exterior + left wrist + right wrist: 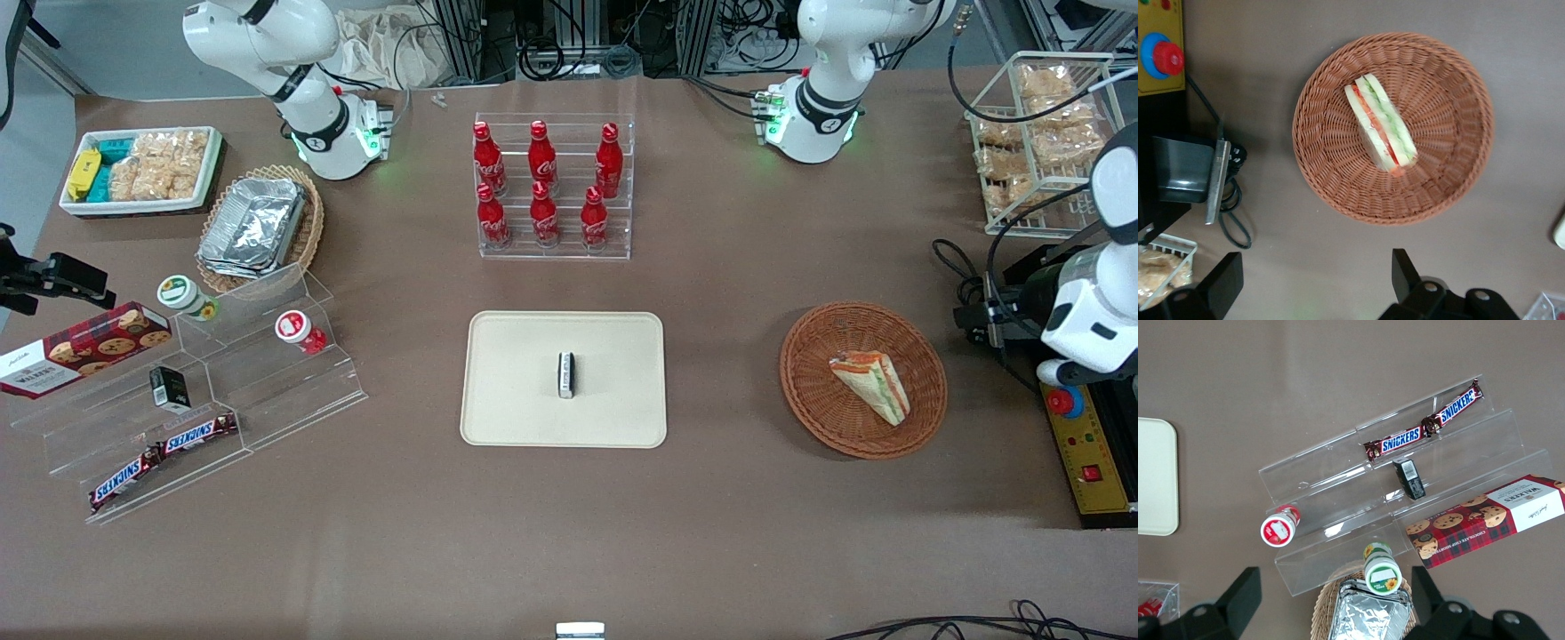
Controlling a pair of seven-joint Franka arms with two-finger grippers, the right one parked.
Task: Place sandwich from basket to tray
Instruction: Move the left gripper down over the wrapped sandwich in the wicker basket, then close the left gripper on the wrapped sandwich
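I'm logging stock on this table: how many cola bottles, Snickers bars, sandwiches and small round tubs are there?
Cola bottles: 6
Snickers bars: 2
Sandwich, in the basket: 1
Round tubs: 2
Total: 11
The gripper hovers open beside the basket; the tray holds no food.

A robot lab staged as a shop: cola bottles (547,187) on acrylic racks, cables (569,44) along the surface's edge.

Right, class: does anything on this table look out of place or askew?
Nothing stands out. The sandwich lies whole in the basket, the tray sits square, and the open claw hovers beside the basket.
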